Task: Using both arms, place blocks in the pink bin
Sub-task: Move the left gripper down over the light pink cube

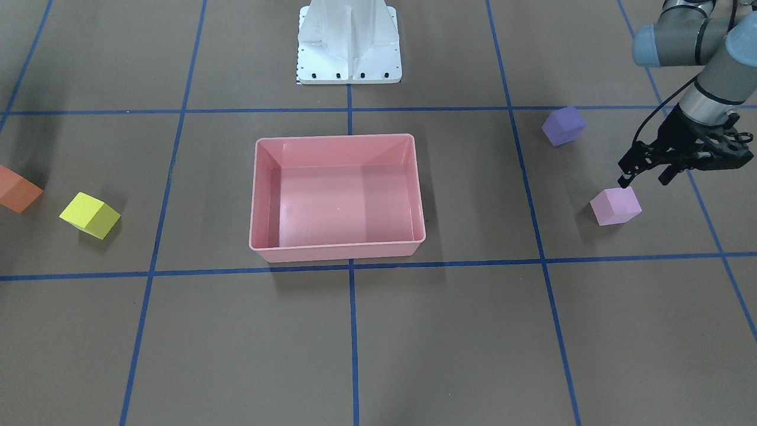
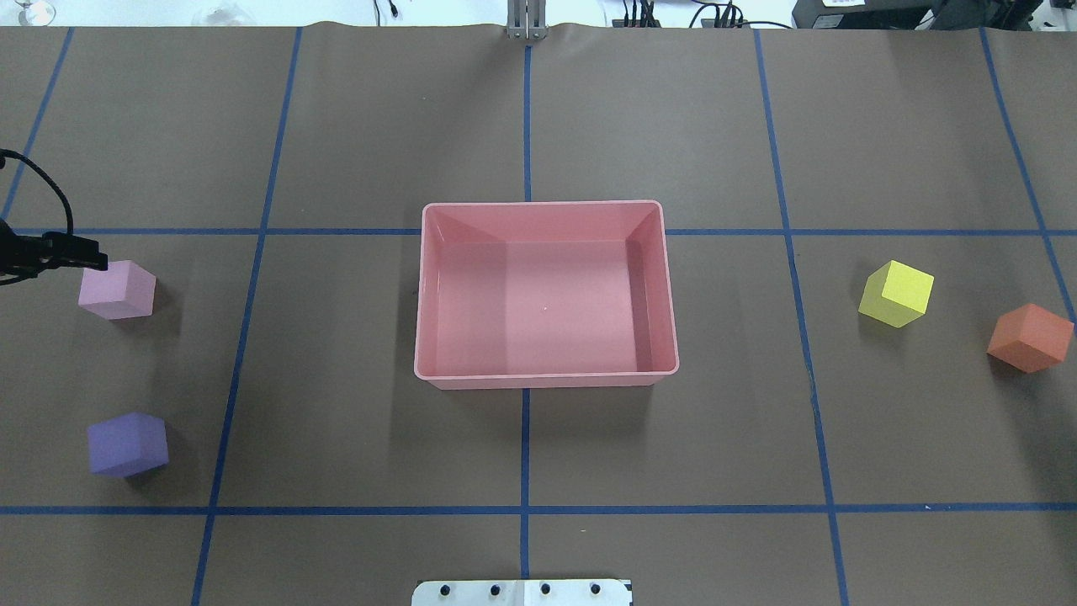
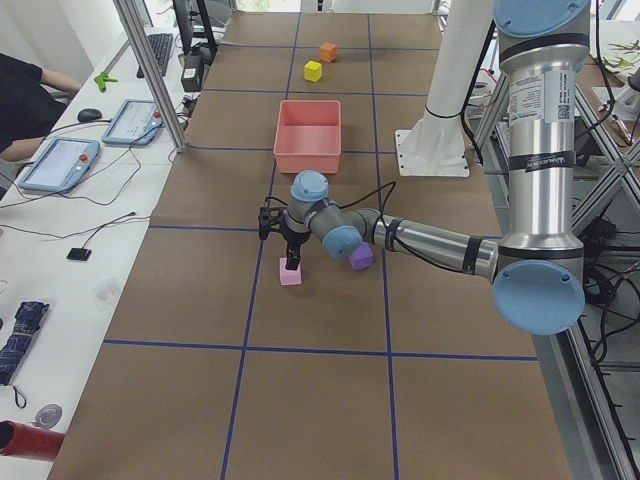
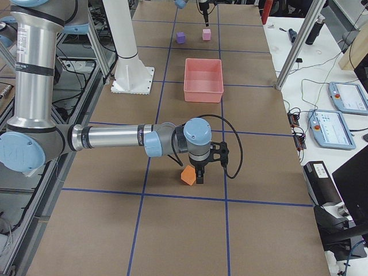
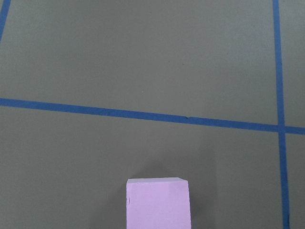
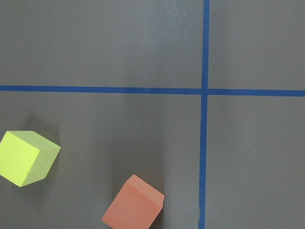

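The pink bin (image 1: pixel 337 251) stands mid-table with nothing in it, and shows in the overhead view (image 2: pixel 547 379) too. My left gripper (image 1: pixel 644 178) is open, just above and beside the light pink cube (image 1: pixel 615 206), which fills the bottom of the left wrist view (image 5: pixel 158 202). The purple cube (image 1: pixel 563 125) lies nearby. The yellow cube (image 2: pixel 897 293) and the orange cube (image 2: pixel 1030 337) lie on the other side. My right gripper (image 4: pixel 198 172) hovers right at the orange cube (image 4: pixel 188 175); it is open.
The white base plate (image 1: pixel 349 41) stands behind the bin. Blue tape lines grid the brown table. A side bench with tablets (image 3: pixel 60 160) and an operator runs along the far edge. The right wrist view shows the yellow cube (image 6: pixel 27 157) beside the orange cube (image 6: pixel 133 204).
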Available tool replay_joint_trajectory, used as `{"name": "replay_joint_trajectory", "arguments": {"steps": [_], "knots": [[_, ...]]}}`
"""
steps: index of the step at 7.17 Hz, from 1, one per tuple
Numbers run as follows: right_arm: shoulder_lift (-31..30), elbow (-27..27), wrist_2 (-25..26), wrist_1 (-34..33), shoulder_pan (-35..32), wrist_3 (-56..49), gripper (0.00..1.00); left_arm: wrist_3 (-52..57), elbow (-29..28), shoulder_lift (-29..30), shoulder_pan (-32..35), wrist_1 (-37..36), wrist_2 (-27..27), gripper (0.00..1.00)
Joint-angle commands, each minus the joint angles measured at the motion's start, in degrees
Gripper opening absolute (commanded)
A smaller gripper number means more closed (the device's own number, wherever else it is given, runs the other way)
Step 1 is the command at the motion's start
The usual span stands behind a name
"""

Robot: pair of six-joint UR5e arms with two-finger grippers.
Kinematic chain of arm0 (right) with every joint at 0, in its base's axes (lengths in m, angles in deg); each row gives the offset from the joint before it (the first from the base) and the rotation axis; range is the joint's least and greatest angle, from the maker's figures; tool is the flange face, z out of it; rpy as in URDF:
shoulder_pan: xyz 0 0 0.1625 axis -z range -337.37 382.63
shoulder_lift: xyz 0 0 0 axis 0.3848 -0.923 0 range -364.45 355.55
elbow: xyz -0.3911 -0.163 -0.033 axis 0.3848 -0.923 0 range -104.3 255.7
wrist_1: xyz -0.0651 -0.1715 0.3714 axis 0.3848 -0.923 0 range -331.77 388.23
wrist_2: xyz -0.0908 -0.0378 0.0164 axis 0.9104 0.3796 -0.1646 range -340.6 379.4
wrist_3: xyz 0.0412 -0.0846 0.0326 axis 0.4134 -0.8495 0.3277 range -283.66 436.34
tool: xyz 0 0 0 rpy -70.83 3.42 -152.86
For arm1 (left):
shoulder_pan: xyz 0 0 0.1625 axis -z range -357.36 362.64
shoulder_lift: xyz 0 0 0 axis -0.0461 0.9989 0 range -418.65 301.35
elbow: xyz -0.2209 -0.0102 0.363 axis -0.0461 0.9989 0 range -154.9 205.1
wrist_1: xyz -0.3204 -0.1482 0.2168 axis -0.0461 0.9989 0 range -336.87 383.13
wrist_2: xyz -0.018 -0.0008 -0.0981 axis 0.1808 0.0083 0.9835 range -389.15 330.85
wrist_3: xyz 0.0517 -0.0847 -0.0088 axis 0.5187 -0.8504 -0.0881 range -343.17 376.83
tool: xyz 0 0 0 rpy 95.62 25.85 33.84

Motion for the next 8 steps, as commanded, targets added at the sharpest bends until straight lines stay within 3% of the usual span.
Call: {"name": "replay_joint_trajectory", "arguments": {"steps": [1,8], "knots": [[0.01,-0.02,0.0,-0.09,0.19,0.0,0.99,-1.2,-1.72,-0.07,-2.47,2.24,-3.29,1.0],[-0.07,-0.37,0.0,-0.09,0.45,0.09,1.0,-2.16,-5.41,2.13,-5.37,2.51,-4.88,1.0]]}}
